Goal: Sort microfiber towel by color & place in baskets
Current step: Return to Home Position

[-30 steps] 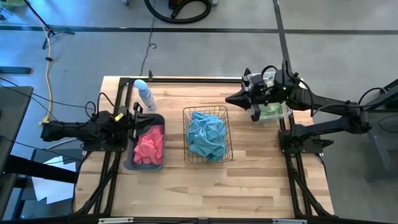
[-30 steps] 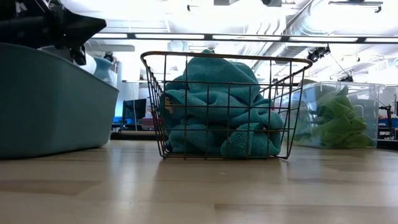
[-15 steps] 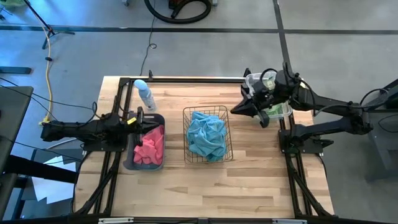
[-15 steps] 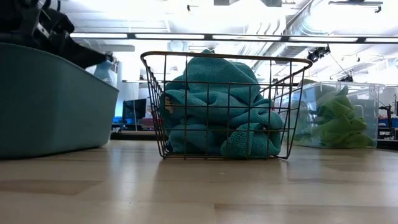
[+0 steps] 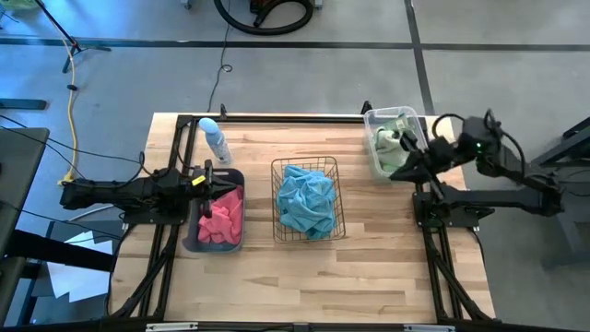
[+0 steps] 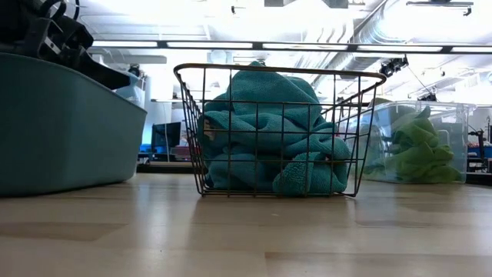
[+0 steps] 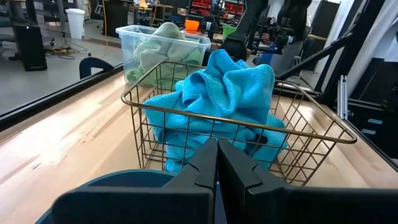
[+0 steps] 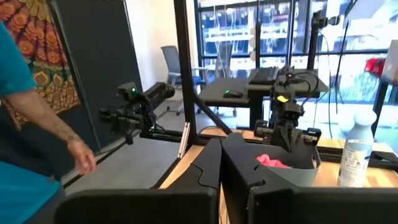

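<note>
The robot has 2 long, thin, black arms. The left arm looks like a dark stick with bumps. The right arm has a tiny green light and a looped black wire. The left gripper and right gripper each have 2 dark, pointy fingers.

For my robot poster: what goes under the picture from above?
Pink towels in grey tub, blue towels in wire basket, green towels in clear bin; left gripper over tub, right gripper beside bin.
</note>
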You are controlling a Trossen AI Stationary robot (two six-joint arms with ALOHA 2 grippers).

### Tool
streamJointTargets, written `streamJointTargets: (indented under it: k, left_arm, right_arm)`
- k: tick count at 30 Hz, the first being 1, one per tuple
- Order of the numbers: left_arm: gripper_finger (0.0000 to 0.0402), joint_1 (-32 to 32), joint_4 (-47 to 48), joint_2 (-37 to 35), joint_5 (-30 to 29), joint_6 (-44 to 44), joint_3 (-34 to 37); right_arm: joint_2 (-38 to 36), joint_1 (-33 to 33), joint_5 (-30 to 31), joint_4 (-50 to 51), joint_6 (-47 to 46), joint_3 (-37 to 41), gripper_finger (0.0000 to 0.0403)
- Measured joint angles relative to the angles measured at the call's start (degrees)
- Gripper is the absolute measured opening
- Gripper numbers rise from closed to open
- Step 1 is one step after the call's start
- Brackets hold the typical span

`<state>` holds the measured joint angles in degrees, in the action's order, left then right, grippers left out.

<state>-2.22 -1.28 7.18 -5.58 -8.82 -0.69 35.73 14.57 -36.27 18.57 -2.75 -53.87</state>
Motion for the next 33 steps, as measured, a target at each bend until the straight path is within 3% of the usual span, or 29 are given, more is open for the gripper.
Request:
streamJointTargets:
  k: [7, 15, 26, 33]
  left_arm:
    - [0.0, 0.0, -0.02, 0.0, 0.02, 0.0, 0.0]
    - [0.0, -0.02, -0.04, 0.0, 0.04, -0.02, 0.0]
    - [0.0, -0.01, -0.06, 0.0, 0.07, 0.0, -0.04]
    - [0.0, 0.0, -0.07, 0.0, 0.07, 0.0, -0.04]
  right_arm:
    - [-9.64, 0.0, 2.3, -14.71, -3.71, 16.02, 0.0]
    - [-15.89, 0.0, 3.35, -32.16, -8.92, 32.29, 0.0]
    - [-22.19, -0.25, 6.76, -45.39, -13.57, 44.9, 0.0]
    - [-27.11, -4.18, 10.38, -53.14, -18.62, 51.84, 0.0]
